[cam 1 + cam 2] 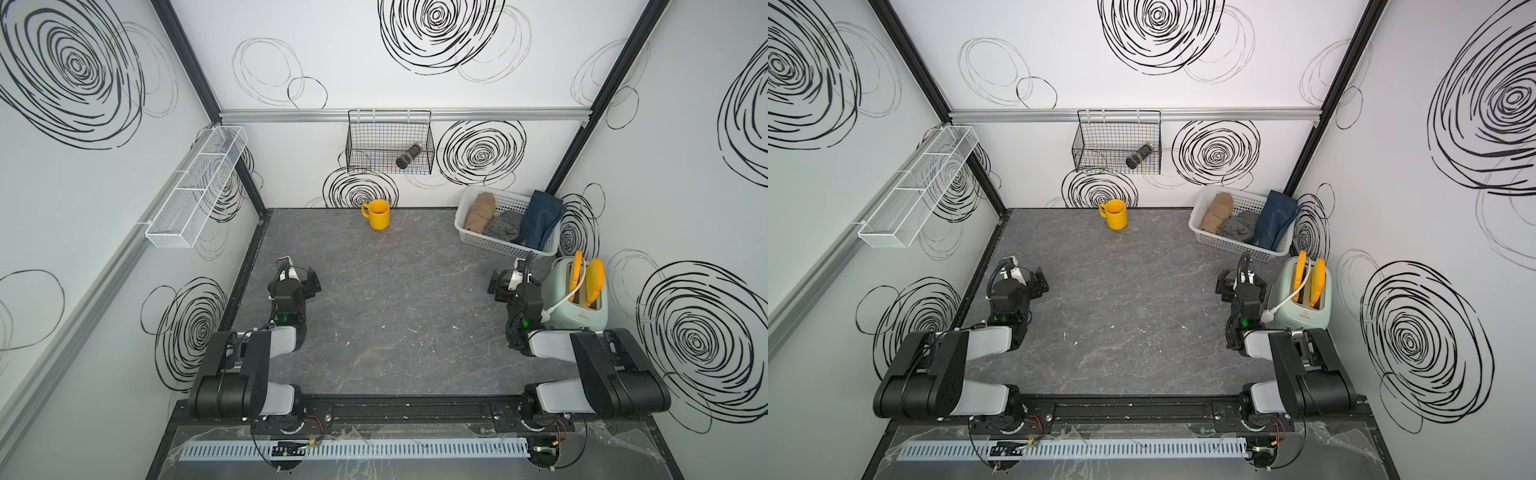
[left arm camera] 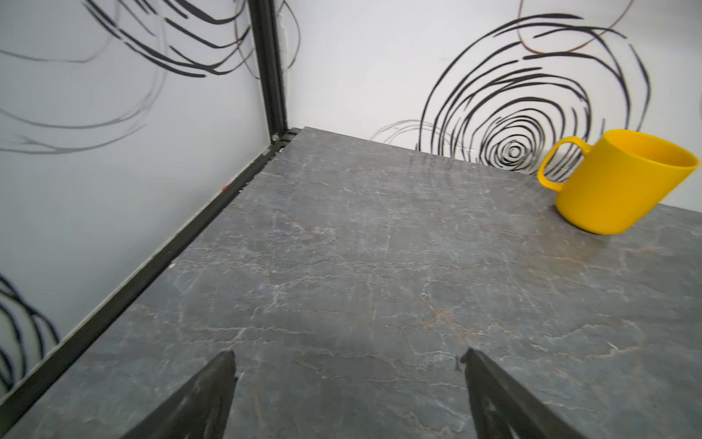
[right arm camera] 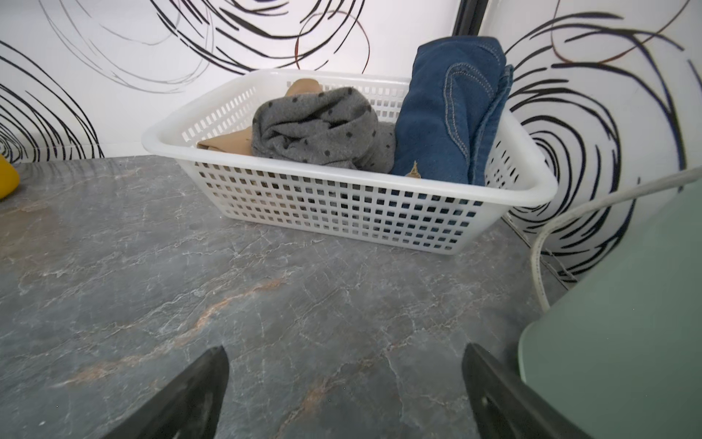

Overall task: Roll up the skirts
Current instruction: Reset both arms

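We find the skirts (image 1: 505, 224) in the basket (image 1: 494, 244), upper right in both top views, straight ahead of the right gripper (image 1: 495, 283). Both it and the far left gripper (image 1: 313, 280) gape empty.

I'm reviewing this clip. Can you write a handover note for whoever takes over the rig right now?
Left gripper: open, empty, over the bare table.
Right gripper: open, empty, short of the basket.
Things: tan skirt, grey skirt and denim skirt sit side by side in the basket.
Done: all three look bundled or rolled, though I cannot tell how tightly.
Left: check the rolls. The grey skirt looks loosest, so reroll it if needed.
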Tool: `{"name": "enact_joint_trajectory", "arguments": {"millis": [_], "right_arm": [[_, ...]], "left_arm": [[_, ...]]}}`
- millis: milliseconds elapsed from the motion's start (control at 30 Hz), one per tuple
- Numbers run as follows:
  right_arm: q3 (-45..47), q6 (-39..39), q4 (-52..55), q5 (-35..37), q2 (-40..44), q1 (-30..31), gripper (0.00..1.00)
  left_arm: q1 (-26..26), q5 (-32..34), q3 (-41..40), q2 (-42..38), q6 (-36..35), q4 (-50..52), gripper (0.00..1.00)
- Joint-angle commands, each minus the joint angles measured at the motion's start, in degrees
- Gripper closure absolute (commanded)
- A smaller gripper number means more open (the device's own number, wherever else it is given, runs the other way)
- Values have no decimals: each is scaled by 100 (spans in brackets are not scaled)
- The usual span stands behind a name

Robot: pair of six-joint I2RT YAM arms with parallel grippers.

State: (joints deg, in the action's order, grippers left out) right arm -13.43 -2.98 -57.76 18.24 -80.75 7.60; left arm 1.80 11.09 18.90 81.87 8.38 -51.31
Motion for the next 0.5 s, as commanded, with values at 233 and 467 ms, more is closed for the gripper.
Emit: {"name": "enact_joint_trajectory", "arguments": {"millis": [233, 467], "right_arm": [[911, 419, -2186, -41, 40, 115, 2], [-88, -264, -596, -846, -354, -640, 2]], "left_arm": [[-555, -209, -809, 345, -718, -2666, 4], [-593, -107, -847, 343, -743, -2759, 3]]}}
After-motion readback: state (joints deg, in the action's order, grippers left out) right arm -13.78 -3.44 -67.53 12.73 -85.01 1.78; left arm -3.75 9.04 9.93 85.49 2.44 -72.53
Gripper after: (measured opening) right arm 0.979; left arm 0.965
